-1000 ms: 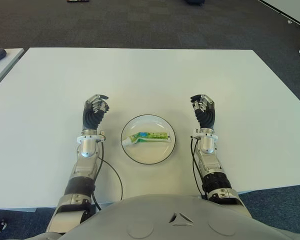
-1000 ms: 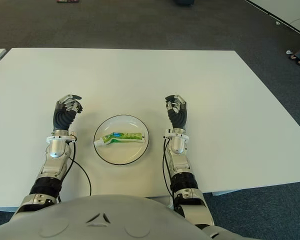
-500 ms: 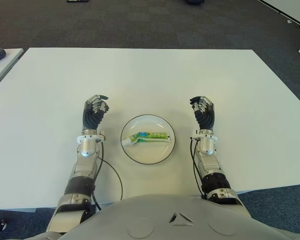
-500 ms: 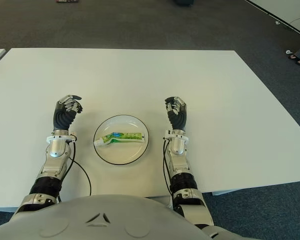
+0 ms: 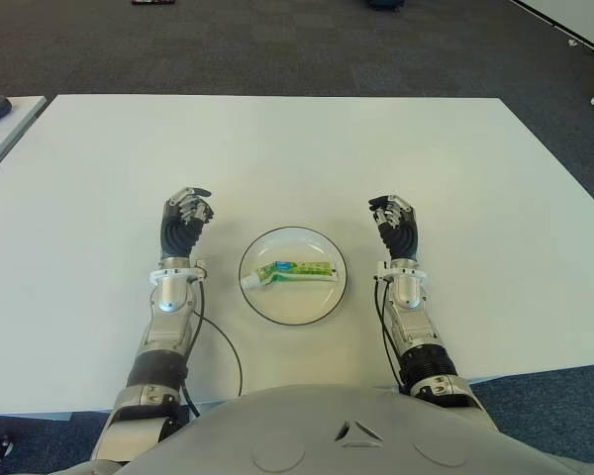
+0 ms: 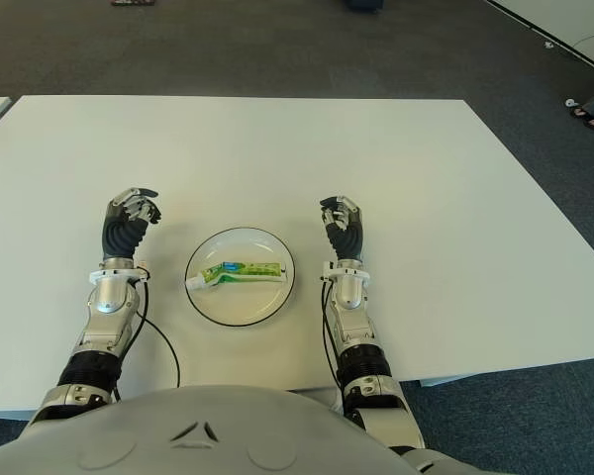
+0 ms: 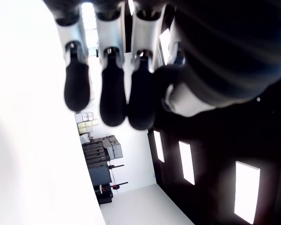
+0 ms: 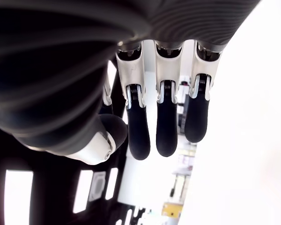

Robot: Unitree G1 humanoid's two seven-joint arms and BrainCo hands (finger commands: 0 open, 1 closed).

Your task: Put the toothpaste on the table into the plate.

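In the left eye view, you are looking at the left robot hand (image 5: 185, 220) sitting left of centre, its fingers loosely bent and gripping nothing. The right robot hand (image 5: 396, 222) is sitting right of centre, equally relaxed and empty. Between them, the toothpaste (image 5: 294, 271) is lying flat inside the plate (image 5: 266, 302), cap end pointing to the frame's left. The white worktop (image 5: 297, 158) is spreading bare across the upper half of the frame, with dark carpet (image 5: 277, 45) beyond its far edge.

In the left wrist view, you are seeing the fingers (image 7: 113, 93) hanging slightly curled around empty air.

In the right wrist view, the fingers (image 8: 165, 124) are hanging the same way, holding nothing; the background is too washed out to read.
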